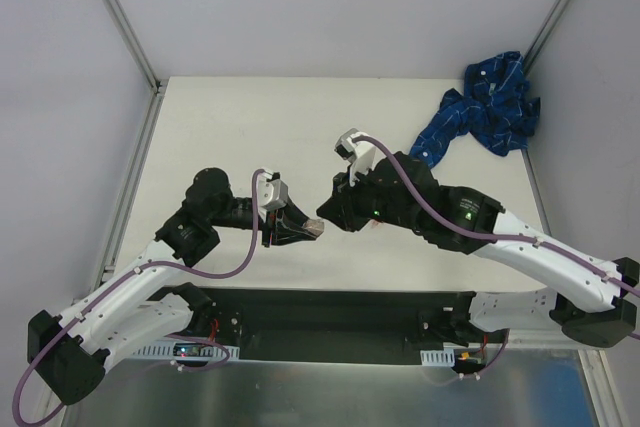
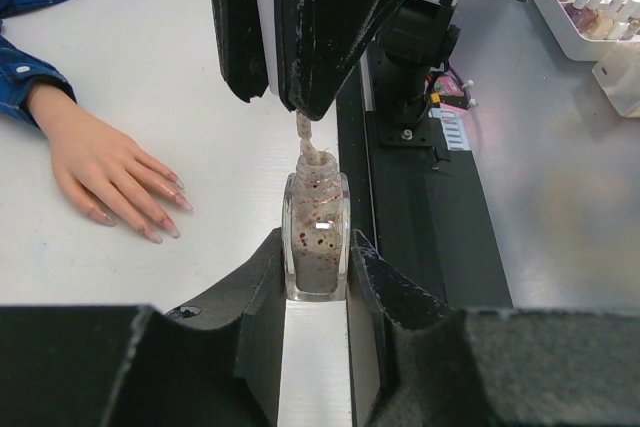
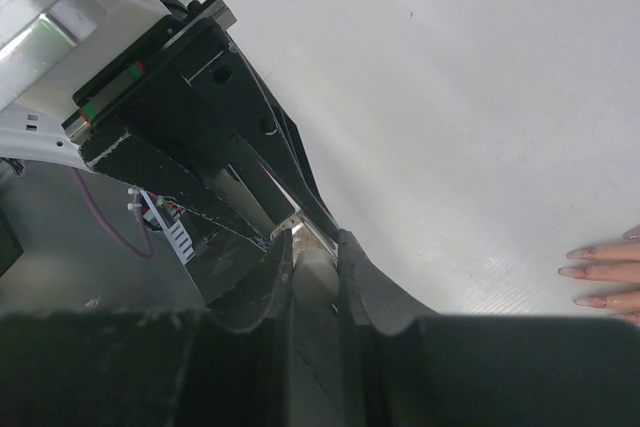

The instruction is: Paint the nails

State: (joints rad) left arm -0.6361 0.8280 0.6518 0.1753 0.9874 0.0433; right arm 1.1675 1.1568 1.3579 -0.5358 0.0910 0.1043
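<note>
Left wrist: nails [image 2: 183, 203] point toward lower right.

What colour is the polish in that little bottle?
Milky beige with red speckles; the left wrist view shows the bottle best.

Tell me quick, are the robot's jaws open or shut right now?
Left gripper: jaws shut on the small clear glass bottle of speckled polish.
Right gripper: jaws shut on the pale polish brush, tip at the bottle's neck.
</note>
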